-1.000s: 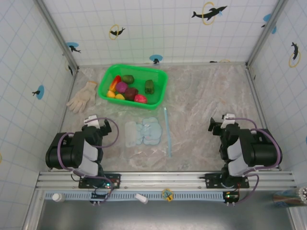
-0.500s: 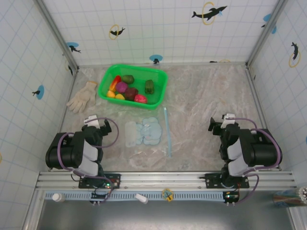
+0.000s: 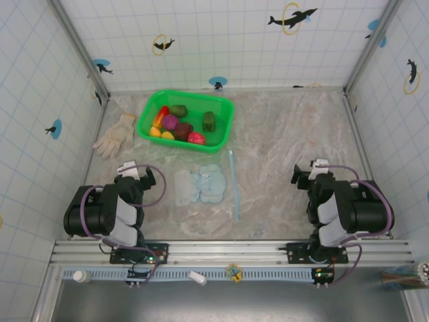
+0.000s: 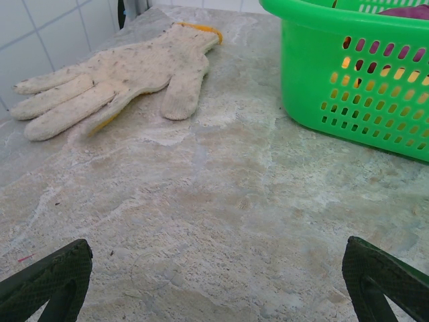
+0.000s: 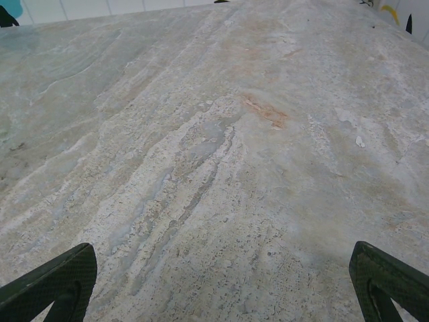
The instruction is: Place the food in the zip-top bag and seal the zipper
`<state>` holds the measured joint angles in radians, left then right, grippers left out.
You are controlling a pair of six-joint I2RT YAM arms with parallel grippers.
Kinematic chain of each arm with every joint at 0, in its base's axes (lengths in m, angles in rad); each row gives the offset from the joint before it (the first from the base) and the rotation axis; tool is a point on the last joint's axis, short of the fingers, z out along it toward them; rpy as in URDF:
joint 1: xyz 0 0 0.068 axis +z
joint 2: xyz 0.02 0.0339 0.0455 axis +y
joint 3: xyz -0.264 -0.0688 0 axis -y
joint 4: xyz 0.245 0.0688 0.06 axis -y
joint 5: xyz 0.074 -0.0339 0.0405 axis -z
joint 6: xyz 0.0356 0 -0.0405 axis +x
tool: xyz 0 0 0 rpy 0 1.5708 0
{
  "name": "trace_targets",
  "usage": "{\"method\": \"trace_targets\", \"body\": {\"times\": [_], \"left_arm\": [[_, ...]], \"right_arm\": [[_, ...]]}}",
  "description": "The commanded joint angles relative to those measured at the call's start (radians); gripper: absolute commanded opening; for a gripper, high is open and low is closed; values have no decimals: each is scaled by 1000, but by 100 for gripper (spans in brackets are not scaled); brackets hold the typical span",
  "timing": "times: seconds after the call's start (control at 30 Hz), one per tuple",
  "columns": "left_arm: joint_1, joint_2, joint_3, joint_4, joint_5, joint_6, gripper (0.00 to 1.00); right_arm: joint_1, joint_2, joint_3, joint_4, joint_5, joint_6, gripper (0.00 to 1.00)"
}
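The food (image 3: pixel 181 124), several small toy fruits and vegetables, lies in a green mesh basket (image 3: pixel 221 127) at the back left. In the left wrist view the basket (image 4: pixel 348 80) stands at the upper right. The clear zip-top bag (image 3: pixel 201 186) lies flat mid-table, its light-blue zipper (image 3: pixel 234 182) running along its right edge. My left gripper (image 3: pixel 137 176) rests near the front left, open, with bare table between its fingertips (image 4: pixel 53 278). My right gripper (image 3: pixel 310 176) sits at the front right, also open over bare table, its fingertips (image 5: pixel 385 278) wide apart.
A pale knitted work glove (image 3: pixel 115 135) lies left of the basket, and in the left wrist view the glove (image 4: pixel 114 84) is at the upper left. Tiled walls close in the table on three sides. The stone-patterned table (image 3: pixel 301 134) stretches bare to the right.
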<state>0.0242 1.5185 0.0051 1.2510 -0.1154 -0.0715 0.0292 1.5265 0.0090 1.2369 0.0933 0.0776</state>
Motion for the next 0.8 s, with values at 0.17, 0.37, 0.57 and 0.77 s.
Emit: {"method": "trace_targets", "body": {"times": [0.17, 0.37, 0.57, 0.77], "left_arm": [[-2, -5, -8, 40, 11, 1, 98], [-6, -95, 27, -97, 107, 45, 98], [-15, -305, -5, -163, -25, 1, 98], [-135, -591, 175, -559, 65, 78, 98]], "right_arm": [[-3, -16, 0, 7, -3, -2, 100], [25, -200, 120, -326, -81, -64, 100], [175, -426, 185, -438, -69, -83, 100], [441, -622, 264, -588, -169, -110, 100]]}}
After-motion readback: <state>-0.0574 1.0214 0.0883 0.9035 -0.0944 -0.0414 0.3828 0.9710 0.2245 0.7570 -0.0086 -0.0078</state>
